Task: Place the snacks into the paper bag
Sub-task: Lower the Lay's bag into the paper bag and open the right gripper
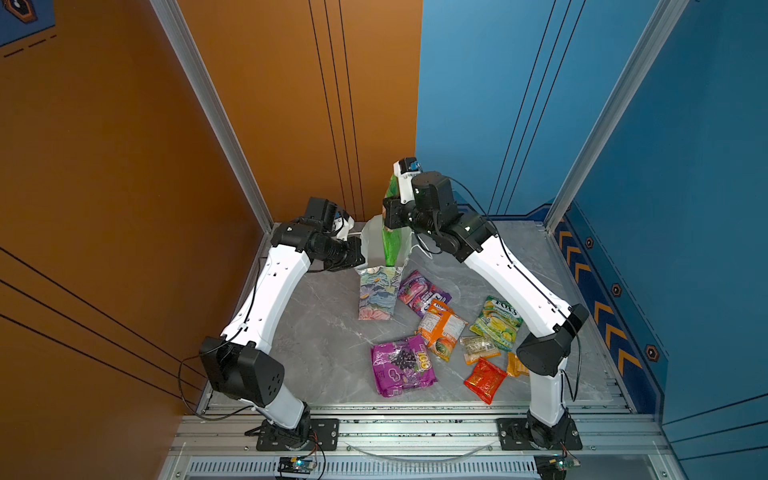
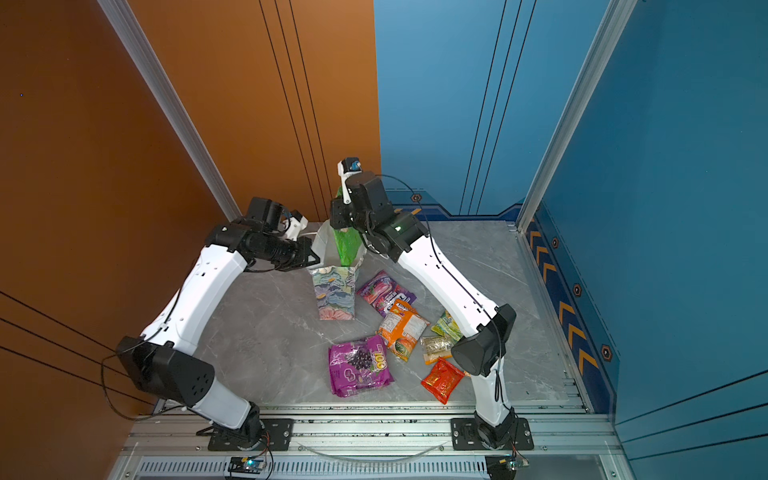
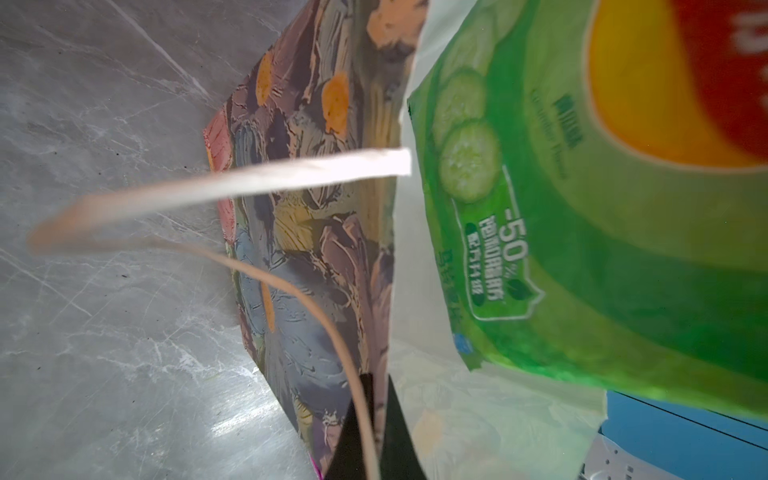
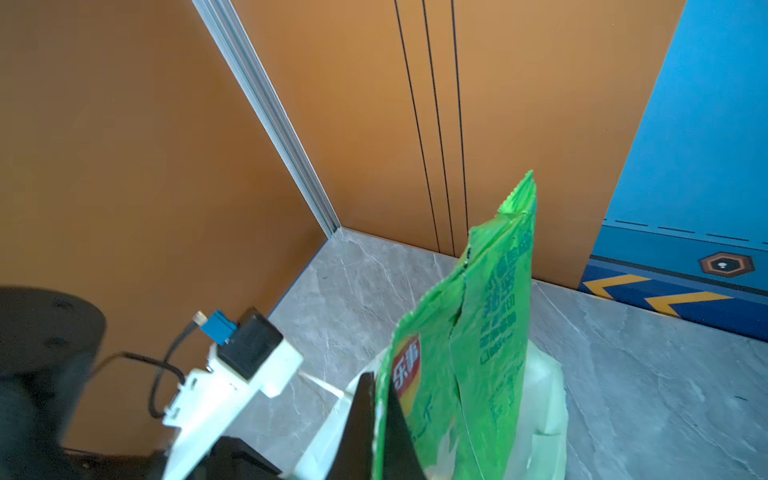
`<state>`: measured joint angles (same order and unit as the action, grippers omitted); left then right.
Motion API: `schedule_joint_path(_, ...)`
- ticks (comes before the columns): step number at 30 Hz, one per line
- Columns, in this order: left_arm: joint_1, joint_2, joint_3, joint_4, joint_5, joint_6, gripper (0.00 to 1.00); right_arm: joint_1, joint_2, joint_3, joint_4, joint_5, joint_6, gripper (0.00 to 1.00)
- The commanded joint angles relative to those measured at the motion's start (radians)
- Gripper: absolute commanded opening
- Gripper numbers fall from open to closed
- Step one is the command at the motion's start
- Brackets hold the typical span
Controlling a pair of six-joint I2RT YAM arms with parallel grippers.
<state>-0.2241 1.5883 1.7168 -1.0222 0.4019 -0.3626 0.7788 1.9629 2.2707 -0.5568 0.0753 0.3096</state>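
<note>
You've got one bag (image 1: 376,293) and eight packets in view: one green packet (image 1: 390,245), one big purple packet (image 1: 402,365), one small purple packet (image 1: 419,293), one big orange packet (image 1: 441,330), one small orange packet (image 1: 515,365), one yellow-green packet (image 1: 496,322), one red packet (image 1: 484,380) and one tan packet (image 1: 478,349). Two arms: left arm (image 1: 274,286), right arm (image 1: 519,278).

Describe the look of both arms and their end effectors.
Left arm and right arm match: smooth white link shells, black joint housings, thin black cables looping outside, black base plates. Each wrist carries a white camera mount. Left end effector and right end effector have black tapered fingers.
</note>
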Motion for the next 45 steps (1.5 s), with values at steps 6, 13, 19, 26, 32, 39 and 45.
schedule_joint_path(6,0.054,-0.013,-0.022,0.0,-0.014,-0.016,0.0,0.077,-0.103,-0.17,0.025,0.142,-0.082,0.0)
schedule_joint_path(13,0.056,-0.017,-0.026,0.0,-0.027,-0.014,0.0,0.095,-0.107,-0.192,-0.027,0.17,0.0,0.0)
schedule_joint_path(19,0.055,-0.02,-0.029,0.0,-0.047,-0.019,0.0,0.128,-0.08,-0.146,-0.14,0.308,0.113,0.0)
schedule_joint_path(26,0.055,-0.02,-0.034,0.0,-0.072,-0.021,0.0,0.169,-0.025,-0.089,-0.245,0.44,0.197,0.0)
schedule_joint_path(32,0.055,-0.022,-0.034,0.003,-0.072,-0.019,0.0,0.176,0.023,-0.044,-0.288,0.453,0.219,0.0)
schedule_joint_path(39,0.054,-0.035,-0.042,0.018,-0.067,-0.019,0.0,0.177,0.09,0.032,-0.342,0.453,0.233,0.0)
schedule_joint_path(45,0.051,-0.037,-0.042,0.022,-0.063,-0.018,0.0,0.172,0.13,0.04,-0.343,0.444,0.246,0.0)
